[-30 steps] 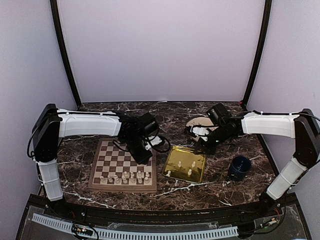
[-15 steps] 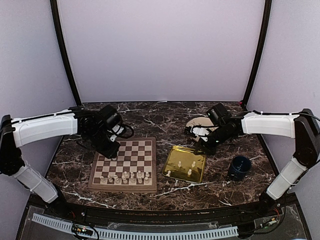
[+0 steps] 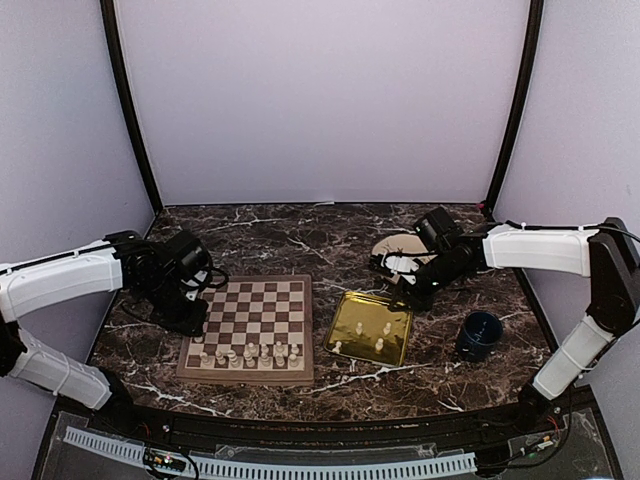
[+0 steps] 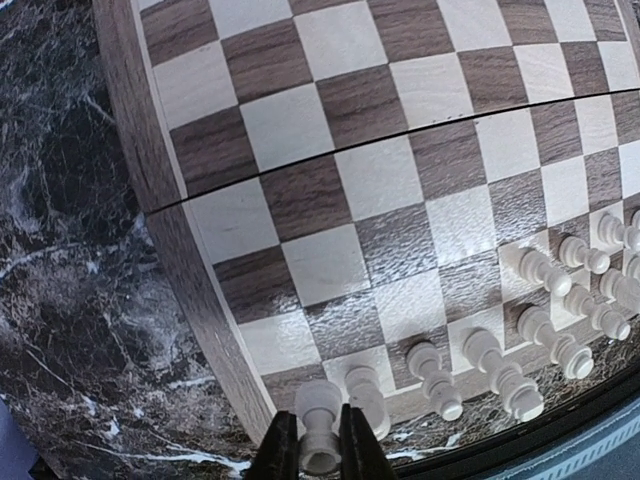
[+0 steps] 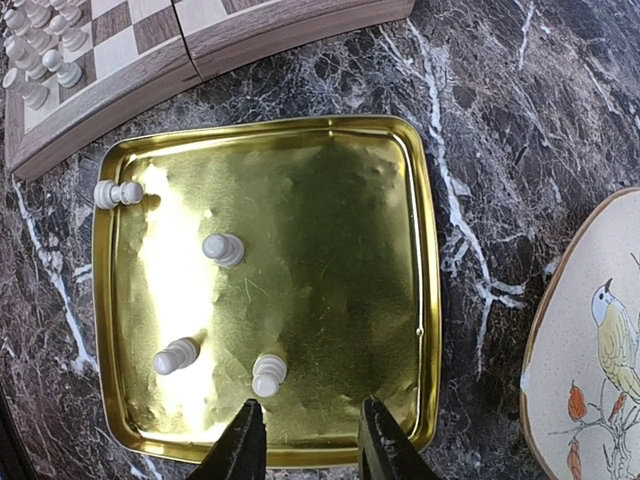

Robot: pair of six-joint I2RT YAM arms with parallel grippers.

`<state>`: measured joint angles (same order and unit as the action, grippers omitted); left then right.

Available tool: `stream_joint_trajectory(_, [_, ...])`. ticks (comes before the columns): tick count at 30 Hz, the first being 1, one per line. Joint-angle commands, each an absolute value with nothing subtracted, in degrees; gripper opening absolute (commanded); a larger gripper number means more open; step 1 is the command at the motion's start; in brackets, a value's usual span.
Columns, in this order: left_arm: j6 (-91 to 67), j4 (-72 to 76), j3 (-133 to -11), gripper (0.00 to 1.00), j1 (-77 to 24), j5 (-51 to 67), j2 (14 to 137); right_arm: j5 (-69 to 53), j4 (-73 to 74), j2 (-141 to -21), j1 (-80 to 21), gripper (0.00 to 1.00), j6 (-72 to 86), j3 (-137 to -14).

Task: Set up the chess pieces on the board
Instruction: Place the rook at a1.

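The wooden chessboard [image 3: 255, 300] lies left of centre. Several cream-white chess pieces [image 3: 250, 352] stand in its two near rows, also seen in the left wrist view [image 4: 500, 372]. My left gripper [image 3: 193, 322] is at the board's left edge, shut on a white chess piece [image 4: 320, 440] that hangs over the board's frame beside the first standing piece [image 4: 366, 396]. My right gripper [image 5: 312, 442] is open and empty above the far right corner of the gold tray [image 5: 330, 230]. Several more pieces are on the tray [image 5: 267, 373], one of them lying on its side [image 5: 118, 192].
The gold tray [image 3: 366, 312] sits right of the board. A blue cup [image 3: 478, 333] stands right of the tray. A cream plate with a bird picture [image 5: 600, 340] lies behind the tray, under my right arm. Dark marble table [image 3: 300, 240] all round.
My left arm has swung left from the board's right side to its left edge, carrying the piece. The right arm has not moved.
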<state>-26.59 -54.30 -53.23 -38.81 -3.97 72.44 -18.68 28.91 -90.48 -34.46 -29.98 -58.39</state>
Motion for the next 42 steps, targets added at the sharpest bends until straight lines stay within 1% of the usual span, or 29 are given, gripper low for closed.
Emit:
stream_joint_trajectory(1, [-30.6, -58.4, -50.6, 0.07, -38.3, -4.3, 69.8, -19.8, 29.2, -91.0, -34.3, 0.33, -30.7, -59.2])
stream_joint_trajectory(8, [-31.6, -56.9, -47.2, 0.08, -38.2, -2.5, 68.8, -20.2, 29.5, -92.6, -34.4, 0.33, -30.9, -59.4])
stream_joint_trajectory(29, [-30.8, -55.6, -46.5, 0.08, -38.3, -0.5, 74.4, -20.4, 30.1, -93.3, -34.4, 0.33, -31.3, -59.5])
stream_joint_trajectory(42, [-31.0, -56.2, -47.0, 0.12, -38.3, -2.0, 77.1, -20.5, 30.3, -93.0, -34.3, 0.33, -31.5, -59.3])
